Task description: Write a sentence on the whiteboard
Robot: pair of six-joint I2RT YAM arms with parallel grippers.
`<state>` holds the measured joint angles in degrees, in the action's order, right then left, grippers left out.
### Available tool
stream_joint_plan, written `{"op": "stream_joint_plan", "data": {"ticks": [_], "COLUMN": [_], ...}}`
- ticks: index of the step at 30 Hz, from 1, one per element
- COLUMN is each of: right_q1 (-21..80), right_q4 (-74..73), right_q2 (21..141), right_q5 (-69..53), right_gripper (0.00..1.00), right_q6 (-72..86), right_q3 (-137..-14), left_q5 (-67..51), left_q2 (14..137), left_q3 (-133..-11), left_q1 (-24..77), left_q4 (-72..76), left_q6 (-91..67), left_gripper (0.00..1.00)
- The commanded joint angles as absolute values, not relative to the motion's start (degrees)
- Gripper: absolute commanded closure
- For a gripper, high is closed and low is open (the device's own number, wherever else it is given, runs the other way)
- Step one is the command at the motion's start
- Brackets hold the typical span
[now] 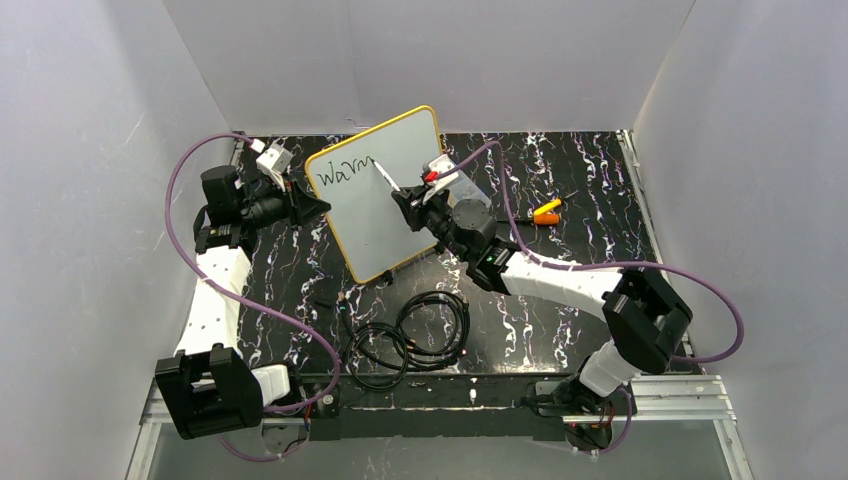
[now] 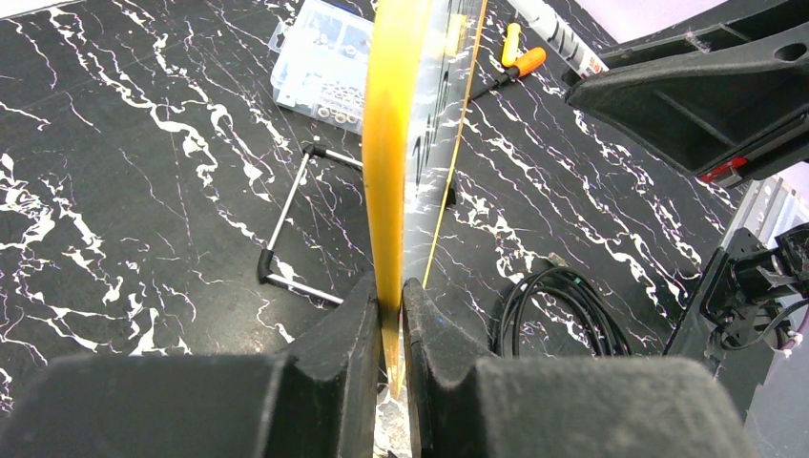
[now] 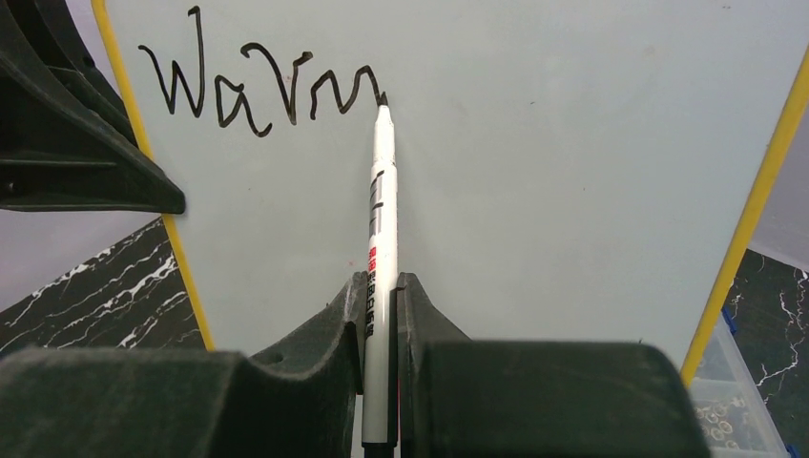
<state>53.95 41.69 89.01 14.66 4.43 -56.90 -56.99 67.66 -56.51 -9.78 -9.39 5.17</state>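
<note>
The whiteboard (image 1: pixel 400 215), white with a yellow frame, stands tilted at mid table. My left gripper (image 1: pixel 318 208) is shut on its left yellow edge (image 2: pixel 386 191). My right gripper (image 1: pixel 408 205) is shut on a white marker (image 3: pixel 380 239). The marker's black tip touches the board (image 3: pixel 572 172) at the end of the black letters "Warm" (image 3: pixel 258 91), the only part of the sentence on the board. The letters also show in the top view (image 1: pixel 343 171).
A clear compartment box (image 2: pixel 324 62) lies behind the board. An orange and yellow tool (image 1: pixel 546 211) lies at the back right. Coiled black cables (image 1: pixel 415 335) lie near the front. The board's metal stand foot (image 2: pixel 286 234) rests on the black marbled table.
</note>
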Motion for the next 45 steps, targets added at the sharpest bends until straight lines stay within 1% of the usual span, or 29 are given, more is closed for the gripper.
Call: {"op": "stream_joint_plan", "data": {"ticks": [1,9,16,30,39,45], "right_q1": [53.5,53.3,52.7,52.8,52.7,52.7], "right_q4": [42.9,42.4,42.1,45.1,44.1,44.7], "right_q2": [89.6,89.4,89.4,86.3,88.5,88.5], "right_q5": [15.4,20.0,20.4,15.9,15.1,14.9], "right_gripper": [0.99,0.99,0.99,0.99,0.99,0.99], "right_q6": [3.7,4.0,4.6,3.6,1.9,1.8], "right_q3": [-60.4,-60.2,-60.3,-59.0,-62.0,-61.7], "left_q5": [-57.9,-57.9,-57.9,-58.0,-58.0,-58.0], "left_q2": [67.0,67.0,67.1,67.2,67.2,67.3], "left_q3": [-56.3,-56.3,-56.3,-56.5,-56.4,-56.4], "left_q1": [-9.3,-9.2,-9.3,-9.4,-9.3,-9.3], "left_q4": [-13.6,-13.7,-13.6,-13.6,-13.6,-13.6], "left_q6": [5.8,5.8,5.9,5.8,5.8,5.8], "left_gripper": [1.0,1.0,1.0,1.0,1.0,1.0]}}
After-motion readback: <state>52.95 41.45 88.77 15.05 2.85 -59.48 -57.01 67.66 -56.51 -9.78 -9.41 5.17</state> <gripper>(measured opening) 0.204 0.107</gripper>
